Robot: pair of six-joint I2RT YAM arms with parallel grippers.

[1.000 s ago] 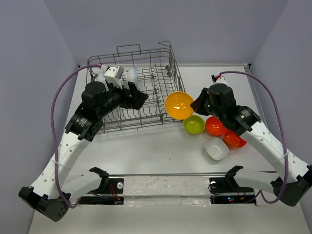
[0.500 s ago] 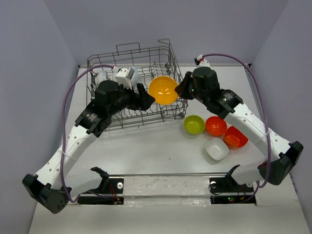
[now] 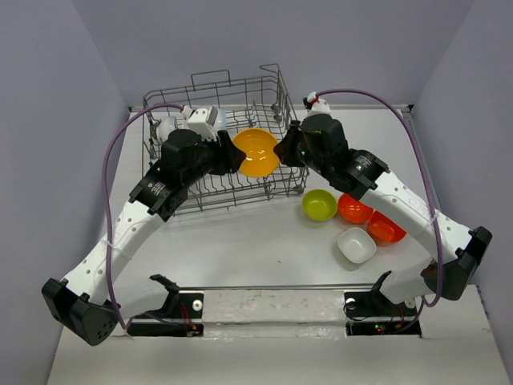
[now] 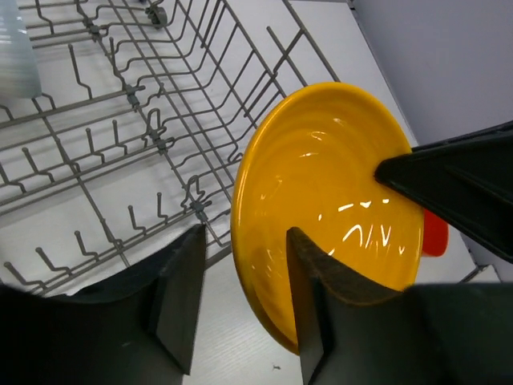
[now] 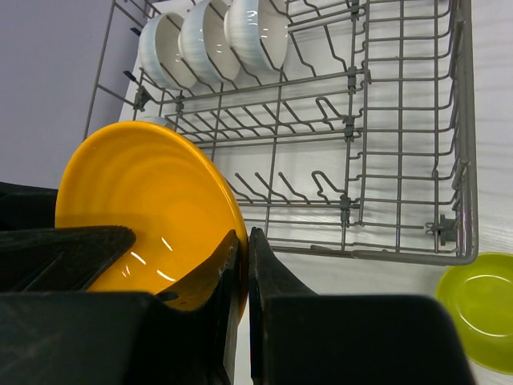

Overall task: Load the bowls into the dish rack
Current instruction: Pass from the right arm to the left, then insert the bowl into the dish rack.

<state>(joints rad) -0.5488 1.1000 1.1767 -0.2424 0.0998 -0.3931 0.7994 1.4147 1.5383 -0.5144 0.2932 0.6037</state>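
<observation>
The orange-yellow bowl hangs on edge above the right part of the grey wire dish rack. My right gripper is shut on its right rim, one finger inside and one outside. My left gripper straddles the opposite rim. Its inner finger lies against the bowl's inside, and the outer finger stands a gap away from the wall, so it is open. Three white bowls stand in the rack's far left row.
On the table right of the rack lie a lime green bowl, two red-orange bowls and a squarish white bowl. The rack's tall wire side rises just behind the right wrist. Upright tines fill the rack floor.
The right arm carried the orange-yellow bowl left, from beside the rack to above it. The left gripper swung right to meet it and its jaws narrowed around the rim.
</observation>
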